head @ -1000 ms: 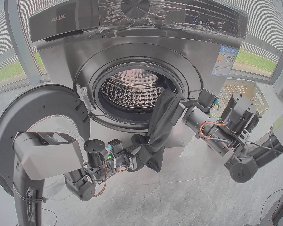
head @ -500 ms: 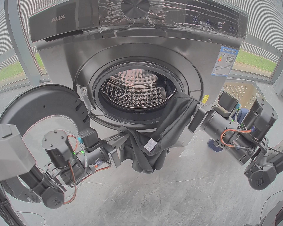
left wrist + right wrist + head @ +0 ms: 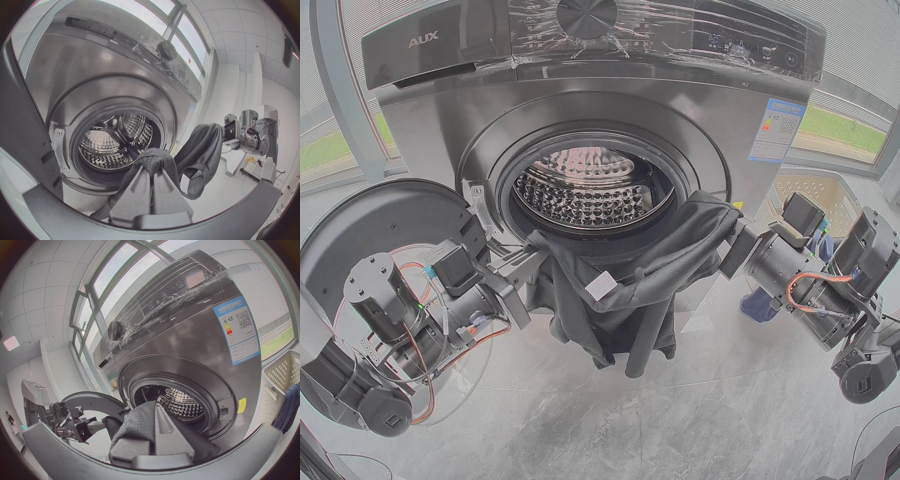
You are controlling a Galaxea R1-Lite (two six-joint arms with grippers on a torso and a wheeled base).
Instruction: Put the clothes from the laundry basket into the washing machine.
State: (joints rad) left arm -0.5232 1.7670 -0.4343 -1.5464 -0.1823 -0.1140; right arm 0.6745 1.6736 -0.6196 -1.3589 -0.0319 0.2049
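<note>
A dark grey garment (image 3: 637, 269) with a white tag hangs spread between my two grippers, just in front of the washing machine's open drum (image 3: 581, 187). My left gripper (image 3: 530, 255) is shut on its left end near the lower left of the opening. My right gripper (image 3: 735, 226) is shut on its right end beside the door rim. The left wrist view shows my left gripper (image 3: 153, 170) pinching a bunched fold of the garment (image 3: 200, 153). In the right wrist view the garment (image 3: 137, 424) drapes over my right gripper (image 3: 150, 408). The laundry basket (image 3: 828, 190) stands behind the right arm.
The round machine door (image 3: 381, 212) stands swung open on the left, behind my left arm. A blue garment (image 3: 289, 408) hangs over the side of the beige basket (image 3: 281, 374). Grey tiled floor (image 3: 650, 412) lies open below the hanging garment.
Both arms have moved apart, the left one up and to the left, the right one to the right. The garment went from a hanging bunch to a wide spread before the opening.
</note>
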